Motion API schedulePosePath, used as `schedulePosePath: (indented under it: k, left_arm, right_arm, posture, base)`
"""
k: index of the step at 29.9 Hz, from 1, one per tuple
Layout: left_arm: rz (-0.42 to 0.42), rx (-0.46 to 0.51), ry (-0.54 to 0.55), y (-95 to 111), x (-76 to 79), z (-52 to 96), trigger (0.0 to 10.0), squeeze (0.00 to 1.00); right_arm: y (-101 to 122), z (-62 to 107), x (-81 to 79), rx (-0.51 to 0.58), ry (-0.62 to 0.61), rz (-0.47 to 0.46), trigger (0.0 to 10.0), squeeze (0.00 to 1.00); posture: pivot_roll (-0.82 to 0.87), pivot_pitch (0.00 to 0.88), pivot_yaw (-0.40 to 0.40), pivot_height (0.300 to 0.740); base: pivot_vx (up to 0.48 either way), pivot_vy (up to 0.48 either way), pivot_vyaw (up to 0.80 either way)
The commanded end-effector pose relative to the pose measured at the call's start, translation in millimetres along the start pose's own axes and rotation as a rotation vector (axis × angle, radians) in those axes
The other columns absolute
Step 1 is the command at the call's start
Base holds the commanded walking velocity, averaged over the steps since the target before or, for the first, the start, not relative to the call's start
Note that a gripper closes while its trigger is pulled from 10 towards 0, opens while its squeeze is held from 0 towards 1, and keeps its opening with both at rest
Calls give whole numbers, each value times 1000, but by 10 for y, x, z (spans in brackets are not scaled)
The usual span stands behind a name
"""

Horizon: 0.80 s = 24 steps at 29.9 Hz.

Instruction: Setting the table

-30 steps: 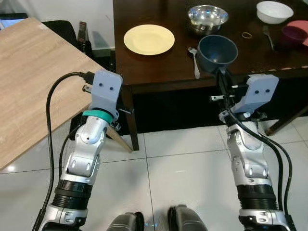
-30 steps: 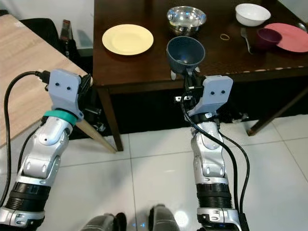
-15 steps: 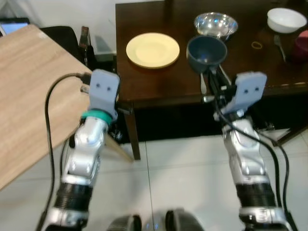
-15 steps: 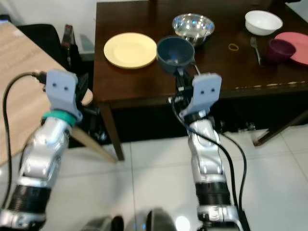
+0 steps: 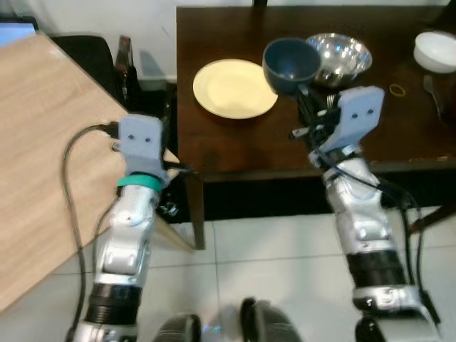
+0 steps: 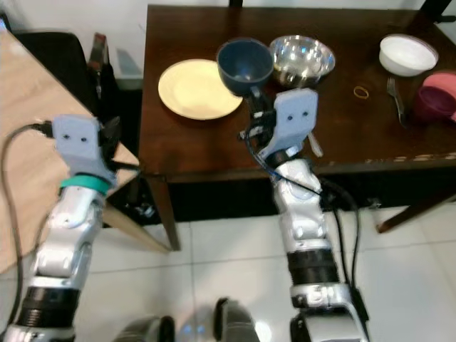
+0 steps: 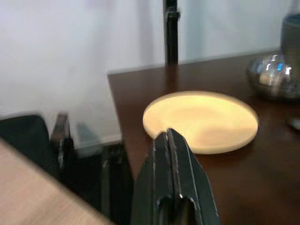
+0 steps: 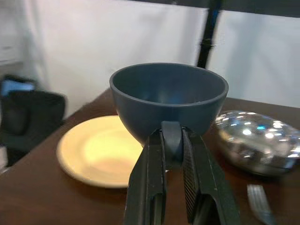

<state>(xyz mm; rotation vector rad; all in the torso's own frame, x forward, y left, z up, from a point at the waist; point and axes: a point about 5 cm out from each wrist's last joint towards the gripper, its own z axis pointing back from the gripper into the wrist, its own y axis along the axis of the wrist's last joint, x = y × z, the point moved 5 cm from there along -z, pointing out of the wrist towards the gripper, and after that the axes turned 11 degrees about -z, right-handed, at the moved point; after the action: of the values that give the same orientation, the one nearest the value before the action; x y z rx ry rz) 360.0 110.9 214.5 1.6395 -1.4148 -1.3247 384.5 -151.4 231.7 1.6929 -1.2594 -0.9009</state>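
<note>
Carrying step: left fingers [image 7: 174,154] pressed together, empty, near the dark wooden bench [image 5: 235,153] edge. Round pale-yellow plate [image 5: 234,88] ahead. Right fingers [image 8: 173,145] pinch the dark-blue plastic bowl [image 5: 291,64], held above plate's edge. Next, probably: centre, lower, release.

Bare dark table [image 5: 235,146] open along the near edge below the yellow plate [image 5: 234,88], crowded behind by the steel bowl [image 5: 340,51] just beside the held blue bowl [image 5: 291,63]; rubber band [image 6: 362,91], fork [image 6: 395,96], white bowl [image 6: 407,54] and maroon cup [image 6: 432,104] blocking the right end
</note>
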Motion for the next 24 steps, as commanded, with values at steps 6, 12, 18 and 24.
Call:
schedulePosePath:
  k: [6, 12, 18, 24]
  left_arm:
    - [-20, -10, -37, -38, 9, 17, 10000, 0]
    - [-2, 6, -157, 1, 91, 83, 10000, 0]
    - [50, 24, -247, 83, 99, 100, 10000, 0]
    - [30, 47, -152, 177, -117, 61, 10000, 0]
  right_arm:
    - [-122, 98, 55, -32, -43, -16, 10000, 0]
    - [-230, 278, 65, -82, 1, -30, 10000, 0]
    - [-265, 377, -225, -107, 173, -61, 10000, 0]
    - [-400, 345, -568, -143, 289, -66, 10000, 0]
  posture:
    - [-20, 115, 32, 740]
    - [-28, 130, 38, 740]
    - [-31, 154, 50, 740]
    - [-16, 160, 53, 740]
  base:
    - [0, 0, 0]
    - [0, 0, 0]
    - [0, 0, 0]
    - [0, 0, 0]
